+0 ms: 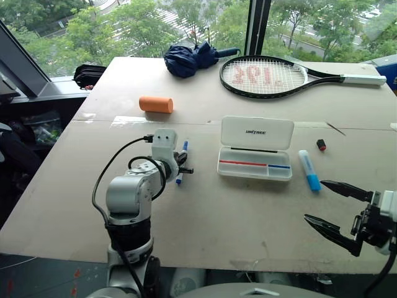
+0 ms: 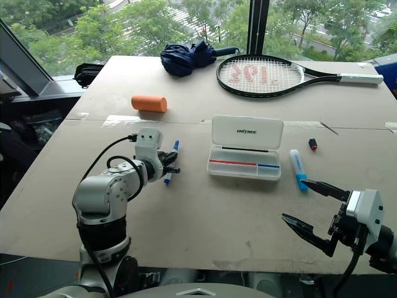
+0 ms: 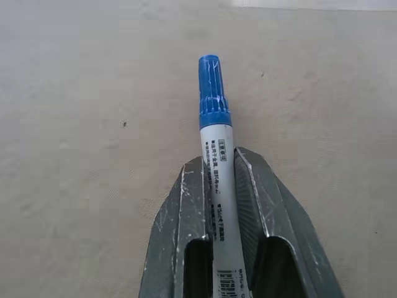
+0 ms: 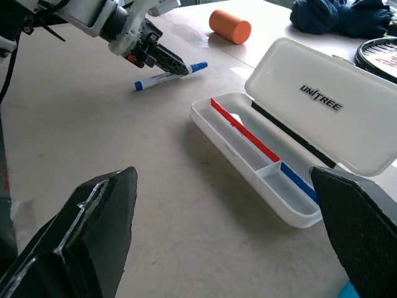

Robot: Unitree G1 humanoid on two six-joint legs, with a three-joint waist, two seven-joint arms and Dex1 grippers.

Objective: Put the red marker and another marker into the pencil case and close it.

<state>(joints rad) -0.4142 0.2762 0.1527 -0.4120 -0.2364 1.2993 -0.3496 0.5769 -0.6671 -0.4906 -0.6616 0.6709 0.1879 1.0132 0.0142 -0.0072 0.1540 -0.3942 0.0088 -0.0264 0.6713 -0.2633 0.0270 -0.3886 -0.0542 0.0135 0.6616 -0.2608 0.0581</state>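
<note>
The white pencil case (image 1: 255, 163) lies open at mid-table, lid (image 1: 257, 133) folded back, with red and blue stripes inside. My left gripper (image 1: 183, 166) is shut on a white marker with a blue cap (image 3: 214, 93), low over the table to the left of the case. A light blue marker (image 1: 309, 169) lies just right of the case. Beyond it sits a short red and black item (image 1: 321, 144); whether it is the red marker I cannot tell. My right gripper (image 1: 314, 200) hangs open and empty near the front right edge.
At the back of the table lie an orange cylinder (image 1: 156, 104), a folded dark blue umbrella (image 1: 189, 59) and a tennis racket (image 1: 267, 77). A thin dark stick (image 1: 337, 128) lies near the right side. The table's front edge (image 1: 205, 264) runs close below both arms.
</note>
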